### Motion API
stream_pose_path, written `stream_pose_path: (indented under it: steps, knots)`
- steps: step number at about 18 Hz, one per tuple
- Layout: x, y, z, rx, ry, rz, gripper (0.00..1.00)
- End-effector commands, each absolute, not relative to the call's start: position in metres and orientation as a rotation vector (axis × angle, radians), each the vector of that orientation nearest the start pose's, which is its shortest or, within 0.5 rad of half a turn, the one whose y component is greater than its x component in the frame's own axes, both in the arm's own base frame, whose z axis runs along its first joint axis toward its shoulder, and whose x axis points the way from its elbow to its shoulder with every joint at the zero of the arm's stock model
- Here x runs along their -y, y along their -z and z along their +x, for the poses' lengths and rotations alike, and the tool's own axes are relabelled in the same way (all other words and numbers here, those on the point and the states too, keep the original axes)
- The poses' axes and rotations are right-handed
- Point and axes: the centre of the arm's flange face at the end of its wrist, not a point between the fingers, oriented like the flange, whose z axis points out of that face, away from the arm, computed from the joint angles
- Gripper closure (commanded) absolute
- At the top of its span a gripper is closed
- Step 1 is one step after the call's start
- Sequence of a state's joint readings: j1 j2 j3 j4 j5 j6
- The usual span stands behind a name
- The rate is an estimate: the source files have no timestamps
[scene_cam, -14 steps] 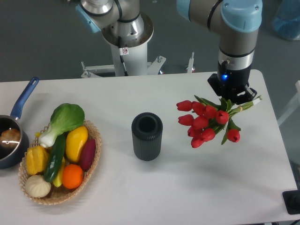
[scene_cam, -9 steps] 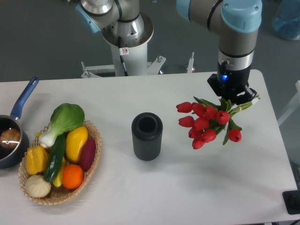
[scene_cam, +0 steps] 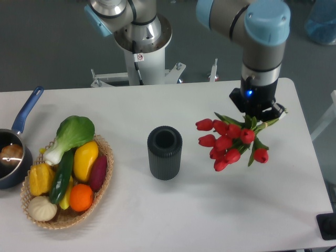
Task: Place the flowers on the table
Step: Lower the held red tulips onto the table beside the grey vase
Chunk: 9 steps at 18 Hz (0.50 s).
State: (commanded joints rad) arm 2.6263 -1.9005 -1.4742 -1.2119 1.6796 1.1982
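The flowers (scene_cam: 227, 140), a bunch of red tulips with green leaves, hang at the right side over the white table (scene_cam: 210, 210). Their pale green stems run up and to the right under my gripper (scene_cam: 259, 116). The gripper points straight down and is shut on the stems; its fingers are mostly hidden under the wrist. The red heads point left and down. I cannot tell whether the bunch touches the tabletop.
A dark ribbed vase (scene_cam: 165, 152) stands upright at the table's middle, left of the flowers. A wicker basket (scene_cam: 103, 181) with vegetables and fruit sits at the left. A blue-handled pot (scene_cam: 11, 152) is at the far left edge.
My gripper and the flowers have stayed about where they were. The vase and basket have not moved.
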Motion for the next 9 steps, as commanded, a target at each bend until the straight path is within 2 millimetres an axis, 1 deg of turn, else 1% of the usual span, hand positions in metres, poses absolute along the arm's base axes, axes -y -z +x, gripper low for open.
stream_pose_path:
  steps: [1, 2, 4, 6, 9]
  knots:
    - [-0.420, -0.383, -0.488, -0.214, -0.241, -3.171, 1.00]
    - [-0.422, -0.373, -0.490, -0.219, -0.217, -3.179, 1.00]
    - [-0.430, -0.347, -0.492, -0.204, -0.161, -3.201, 1.00]
    - [-0.437, -0.327, -0.489, -0.205, -0.119, -3.215, 1.00]
    - [-0.437, -0.311, -0.487, -0.208, -0.080, -3.229, 1.00]
